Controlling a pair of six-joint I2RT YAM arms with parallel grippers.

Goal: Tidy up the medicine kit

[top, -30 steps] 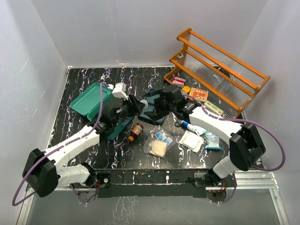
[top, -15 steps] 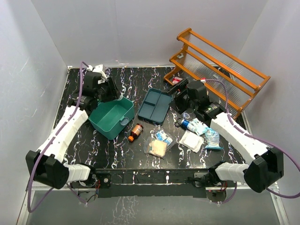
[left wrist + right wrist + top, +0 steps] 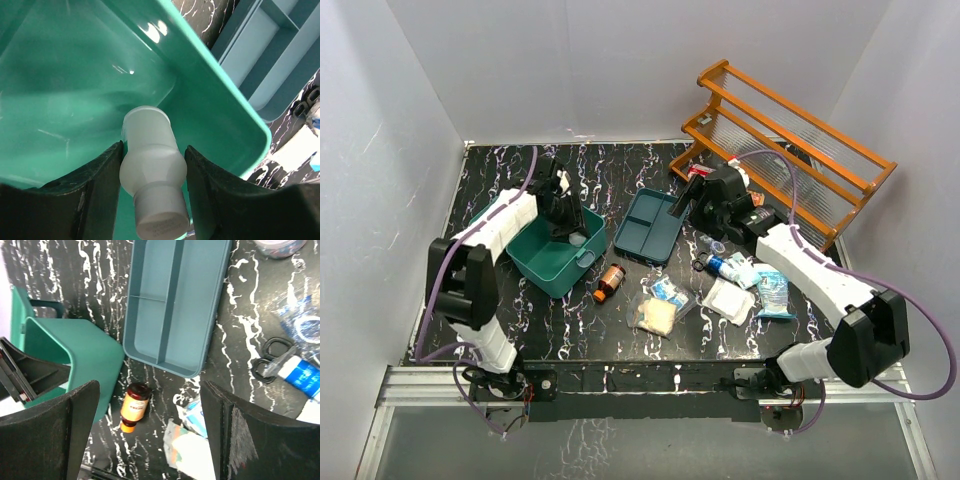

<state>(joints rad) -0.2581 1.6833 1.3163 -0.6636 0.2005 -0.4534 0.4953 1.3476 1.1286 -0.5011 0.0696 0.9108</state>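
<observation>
Your medicine kit point(image 3: 75, 85) is smooth, glossy teal plastic that catches the light. The bottle point(image 3: 150, 170) looks like matt, milky white plastic. You have a duller blue-teal plastic tray point(image 3: 195, 305), a polished black marble-look counter point(image 3: 560, 320), and an orange wooden-looking rack point(image 3: 790, 140) with ribbed clear shelves.

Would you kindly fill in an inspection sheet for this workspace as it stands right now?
Surface: black marbled table, items spread across the middle and right.
Job's things: medicine kit open, left of centre; white bottle held over its inside.
Clutter: divided tray, amber bottle, tube and packets, loose on the table.
Grippers: left gripper shut on the white bottle; right gripper open, holding nothing, near the divided tray.
Cables: purple cable looping along each arm.
Surroundings: orange rack back right; white walls.
</observation>
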